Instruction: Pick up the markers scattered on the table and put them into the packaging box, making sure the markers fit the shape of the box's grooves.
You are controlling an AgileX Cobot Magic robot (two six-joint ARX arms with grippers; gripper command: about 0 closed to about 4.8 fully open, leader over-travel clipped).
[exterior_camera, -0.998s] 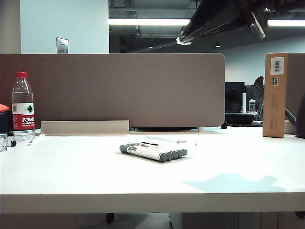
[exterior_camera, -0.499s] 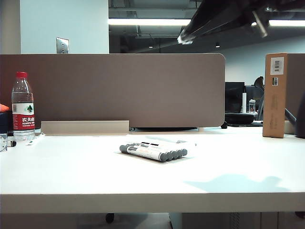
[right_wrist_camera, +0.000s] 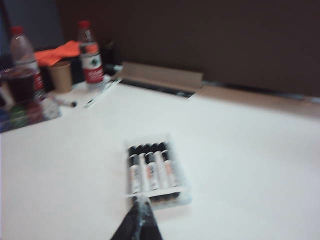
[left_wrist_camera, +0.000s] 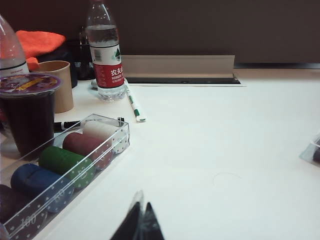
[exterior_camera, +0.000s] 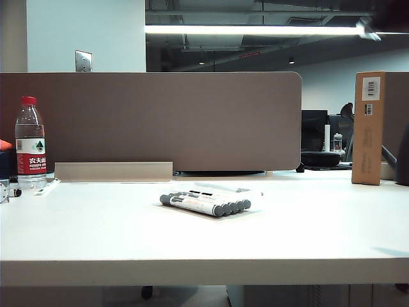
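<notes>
On the left, the left end effector (left_wrist_camera: 140, 222) hangs low over the table (exterior_camera: 96, 236), its dark fingertips pressed together and holding nothing; the water bottle (exterior_camera: 30, 144) and a clear case of coloured cylinders (left_wrist_camera: 65, 165) sit near it. The markers (exterior_camera: 208, 203) lie mid-table, well apart from it, side by side in the packaging box (right_wrist_camera: 182, 185), caps lined up. They look light, stiff and smooth, likely to roll if nudged, and are best pinched across the middle of the barrel; the thin clear tray would probably slide or flex easily. To the right, the right end effector (right_wrist_camera: 141, 220) is raised above the table, closed and empty, its tip pointing at the near end of the tray and clear of it. A brown cardboard box (exterior_camera: 369, 128) stands far right.
</notes>
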